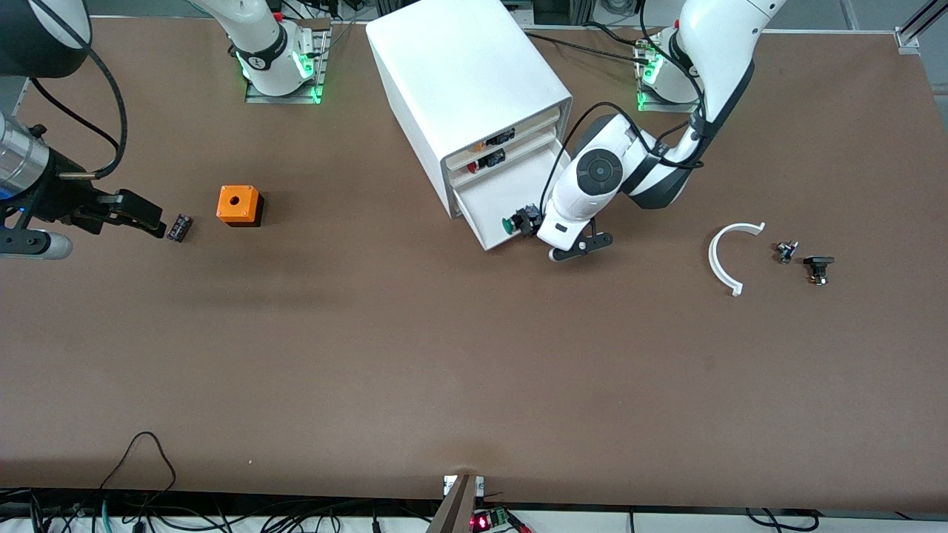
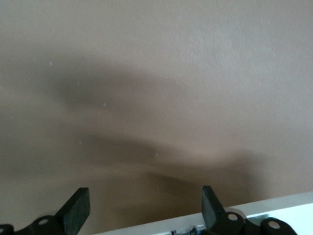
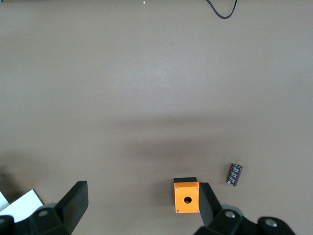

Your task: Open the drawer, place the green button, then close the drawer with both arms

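Observation:
The white cabinet (image 1: 459, 81) has its third drawer (image 1: 498, 191) pulled out. The button (image 1: 512, 223), green cap on a black body, lies in the drawer at its front end. My left gripper (image 1: 585, 244) hangs open right beside the drawer's front corner, next to the button and holding nothing. In the left wrist view its fingers (image 2: 78, 208) stand wide over bare table, with the drawer's white edge (image 2: 274, 208) below them. My right gripper (image 1: 148, 218) waits open and empty in the air, over the right arm's end of the table (image 3: 142, 205).
An orange cube with a round hole (image 1: 238, 204) (image 3: 186, 199) and a flat black component (image 1: 178, 227) (image 3: 235, 174) lie toward the right arm's end. A white curved piece (image 1: 729, 255) and two small parts (image 1: 786, 252) (image 1: 818, 268) lie toward the left arm's end.

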You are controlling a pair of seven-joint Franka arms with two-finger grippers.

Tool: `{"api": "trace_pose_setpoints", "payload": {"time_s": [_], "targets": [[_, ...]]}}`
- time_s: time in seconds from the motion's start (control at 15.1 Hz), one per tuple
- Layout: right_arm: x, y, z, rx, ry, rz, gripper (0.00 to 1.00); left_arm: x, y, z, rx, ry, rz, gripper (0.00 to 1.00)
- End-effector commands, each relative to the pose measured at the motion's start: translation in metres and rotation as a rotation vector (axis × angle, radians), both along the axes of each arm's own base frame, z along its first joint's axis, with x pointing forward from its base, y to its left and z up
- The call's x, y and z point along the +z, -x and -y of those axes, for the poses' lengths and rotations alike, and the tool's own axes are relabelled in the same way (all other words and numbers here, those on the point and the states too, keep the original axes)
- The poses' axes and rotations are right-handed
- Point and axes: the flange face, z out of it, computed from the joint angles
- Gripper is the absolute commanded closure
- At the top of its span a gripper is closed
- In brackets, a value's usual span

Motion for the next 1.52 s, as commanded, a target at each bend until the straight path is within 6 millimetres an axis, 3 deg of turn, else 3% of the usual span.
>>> {"api": "trace_pose_setpoints", "payload": {"time_s": [0.0, 0.46, 1.06, 1.46], "targets": [[0.012, 0.004, -0.005, -0.043, 0.017, 0.008, 0.0, 0.005, 0.023, 0.009, -0.019, -0.016, 0.002, 0.0], [0.012, 0.046, 0.0, -0.079, 0.038, 0.072, 0.0, 0.003, 0.047, 0.026, -0.035, -0.006, -0.039, 0.0], [0.012, 0.047, -0.006, -0.073, 0.035, 0.055, 0.0, 0.007, 0.079, 0.055, -0.055, 0.027, -0.123, 0.0], [0.02, 0.043, -0.008, -0.054, 0.033, 0.061, 0.0, 0.002, 0.088, 0.063, -0.051, 0.038, -0.154, 0.0]]}}
